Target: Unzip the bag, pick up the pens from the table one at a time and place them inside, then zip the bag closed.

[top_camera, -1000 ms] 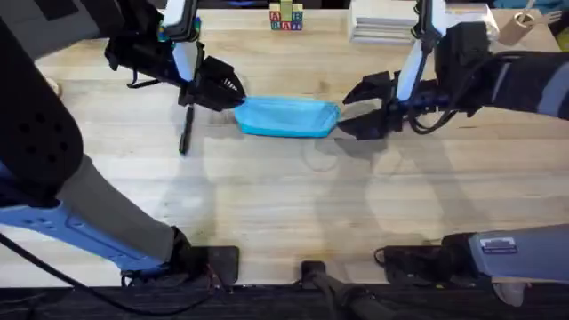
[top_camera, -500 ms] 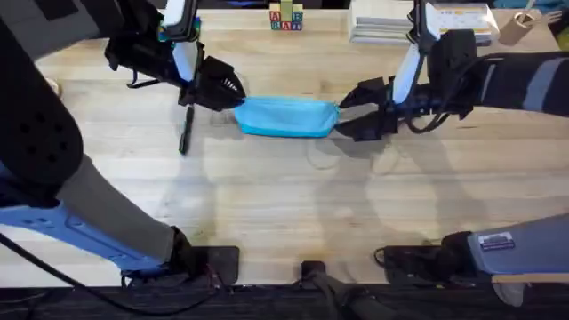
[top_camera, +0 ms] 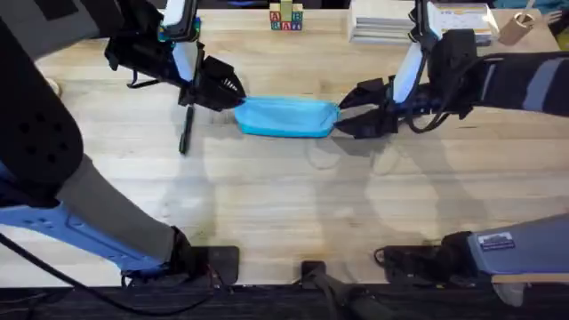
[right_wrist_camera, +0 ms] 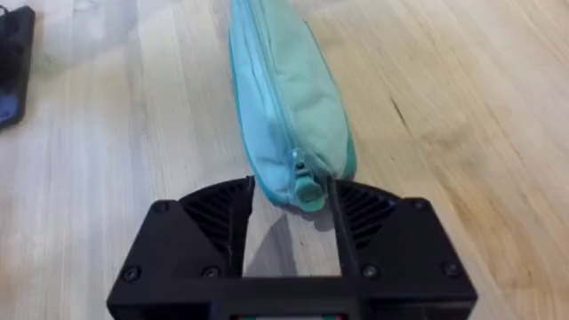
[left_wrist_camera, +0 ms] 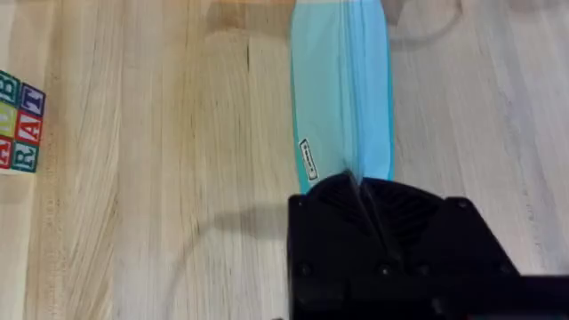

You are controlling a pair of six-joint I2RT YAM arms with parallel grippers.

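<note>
Pouch braced at one end, zipper not yet drawn

The turquoise pencil pouch (top_camera: 286,116) lies lengthwise on the table (top_camera: 284,204). The left pincer (left_wrist_camera: 356,191) is closed on one end, apparently to anchor it. The right pincer (right_wrist_camera: 289,200) stands narrowly open around the other end, its fingers straddling the zipper pull (right_wrist_camera: 306,188) (likely lining up to pinch it). A black pen (top_camera: 186,130) waits just beside the left arm.
</note>
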